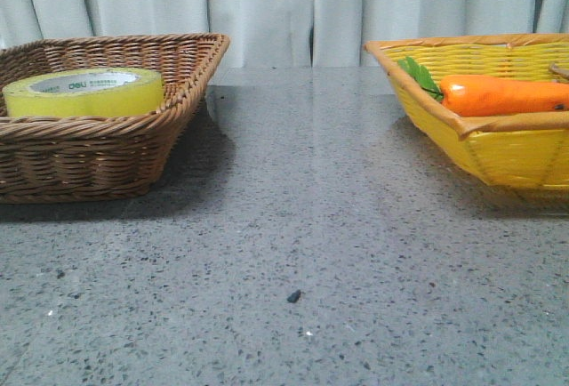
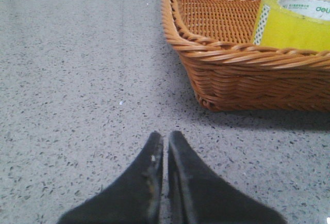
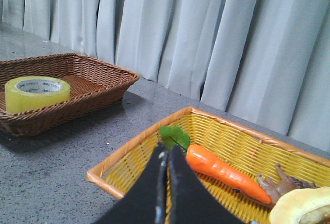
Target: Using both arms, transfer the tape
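Grey speckled bench (image 1: 302, 226) spans the front view; pale pleated curtain (image 1: 284, 4) hangs behind it.

2 baskets stand well apart on the bench. Brown wicker basket (image 1: 116, 150) sits on the left side of the front view, yellow basket (image 1: 516, 150) on the right (its far edge runs out of frame).

Left pincer (image 2: 165, 141): seen only in the left wrist view, fingers pressed together with a hairline gap, gripping nothing. It sits low over bare bench, just outside the brown basket's near wall, apart from it.

Right pincer (image 3: 166, 154): seen only in the right wrist view, fingers likewise closed tip to tip, nothing between them. It is above the near rim of the yellow basket.

Yellow tape (image 1: 84, 91) lies flat in the brown basket, hole upward, white core with green lettering visible. Neither pincer touches it.

Orange carrot (image 1: 502, 95) with green leaves lies in the yellow basket. The right wrist view shows 2 further items beside it: a brownish knobbly piece (image 3: 281, 182) and a pale rounded object (image 3: 304, 206), identity unclear.

Small dark speck (image 1: 293, 296) on the bench between the baskets.
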